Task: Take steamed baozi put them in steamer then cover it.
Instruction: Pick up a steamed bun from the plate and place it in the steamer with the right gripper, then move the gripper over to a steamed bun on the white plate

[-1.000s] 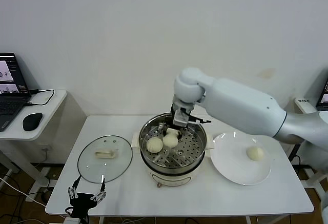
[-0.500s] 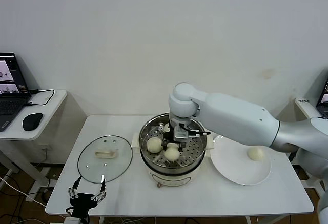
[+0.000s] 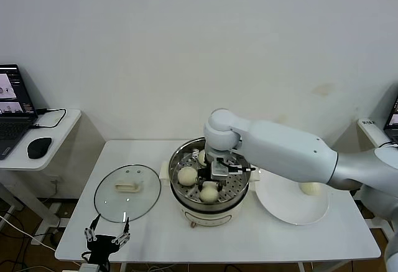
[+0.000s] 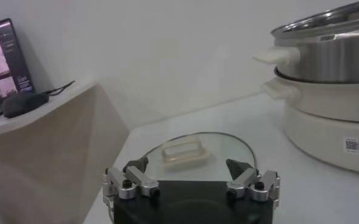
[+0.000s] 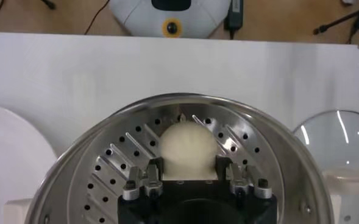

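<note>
Head view: the right end effector [image 3: 217,175] is lowered inside the steamer [image 3: 239,188], directly over a steamed baozi [image 3: 209,193] resting on the perforated floor near the front; two more buns lie in the basket, one at the left [image 3: 187,175] and one partly hidden at the back [image 3: 202,157], while a fourth remains on the white plate [image 3: 283,206], mostly hidden behind the arm. The cover [image 3: 127,191], a glass lid with a cream handle, lies flat on the bench [image 3: 261,244] to the left of the pot. The left end effector [image 3: 107,239] hangs parked at the bench's front edge with its fingers spread wide and empty. Left wrist view: the lid handle [image 4: 182,151] stands proud and rigid, a likely place to take hold; the glass is probably heavy, slippery and breakable. A QR-type label [image 4: 350,145] on the pot wall is too small to read. Right wrist view: the bun [image 5: 186,148] sits between the two fingers [image 5: 144,178]; whether the pads touch it or stand just clear cannot be told, and the jaws appear part-open. The dough looks soft, light and easily dented, so it calls for a gentle grip across its widest girth.
</note>
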